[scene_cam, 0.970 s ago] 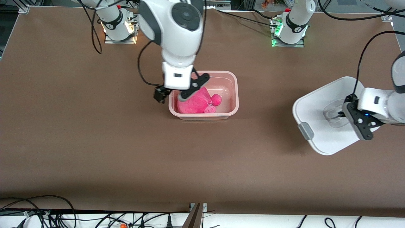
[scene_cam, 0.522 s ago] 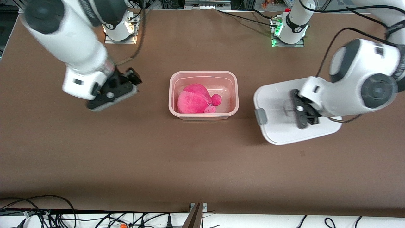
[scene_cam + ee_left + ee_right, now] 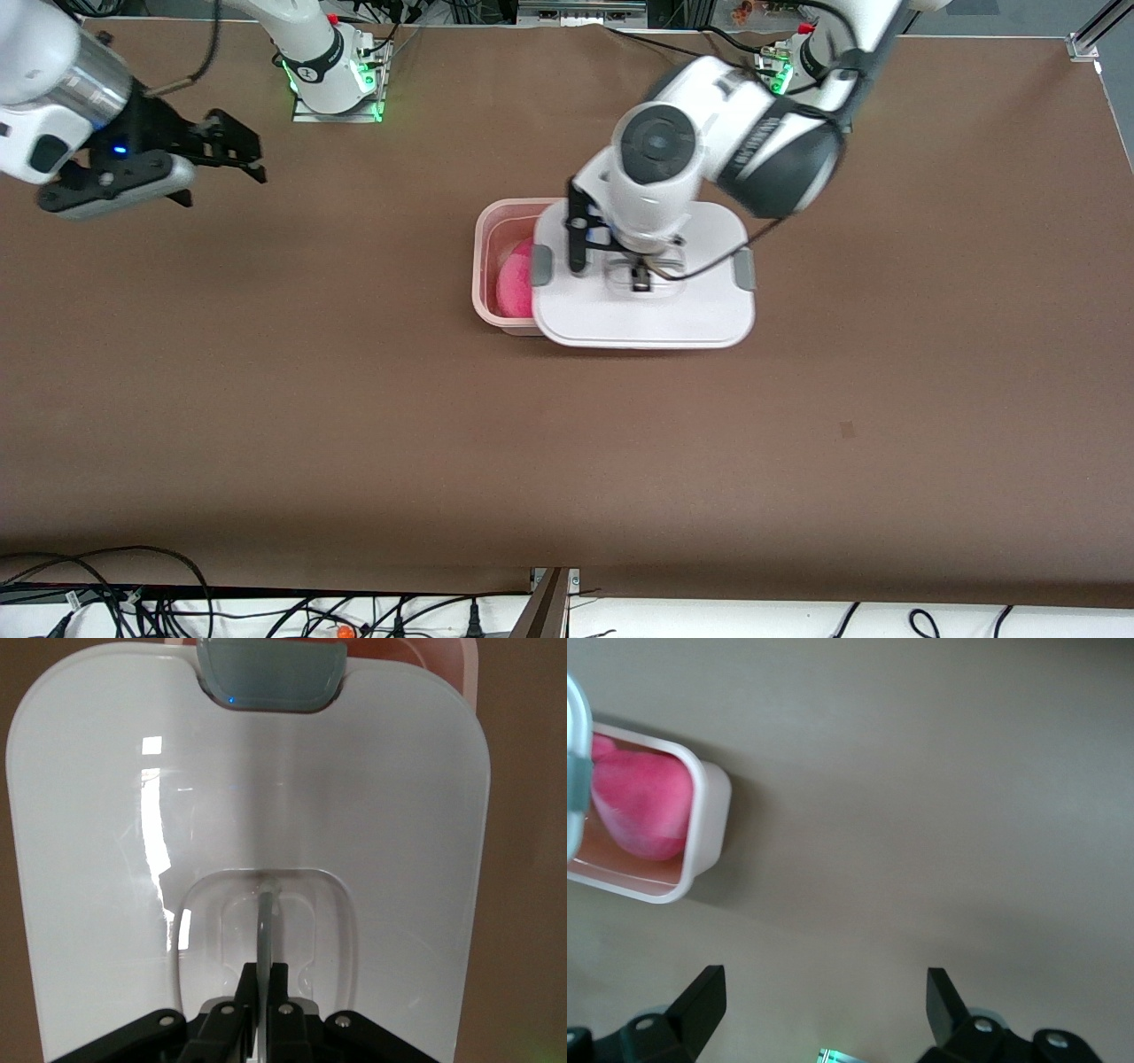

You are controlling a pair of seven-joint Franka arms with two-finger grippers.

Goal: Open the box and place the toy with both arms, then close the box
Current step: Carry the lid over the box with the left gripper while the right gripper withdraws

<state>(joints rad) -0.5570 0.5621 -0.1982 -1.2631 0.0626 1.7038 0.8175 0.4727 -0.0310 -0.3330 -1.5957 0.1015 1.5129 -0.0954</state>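
Brown table covering (image 3: 354, 399) fills the scene, with both arm bases at its edge farthest from the front camera. Left arm (image 3: 753, 142) reaches over the middle of the table and carries the white lid (image 3: 647, 310), which hangs over the box (image 3: 483, 257) but is offset toward the left arm's end, so one end of the tub remains uncovered. Pink toy (image 3: 512, 283) lies inside the box, part of it showing at that open end. Left gripper (image 3: 266, 1010) is pressed together on the clear handle (image 3: 266, 912) in the lid's recess, as the left wrist view shows. Right gripper (image 3: 824, 1010) hangs spread and empty over bare table toward the right arm's end, still moving away. Step in hand, judged: seating the lid. To do it well, the lid should shift toward the right arm's end until its outline matches the rim, stay level, then descend straight; the grey clip (image 3: 541, 266) should clear the rim rather than catch on it.
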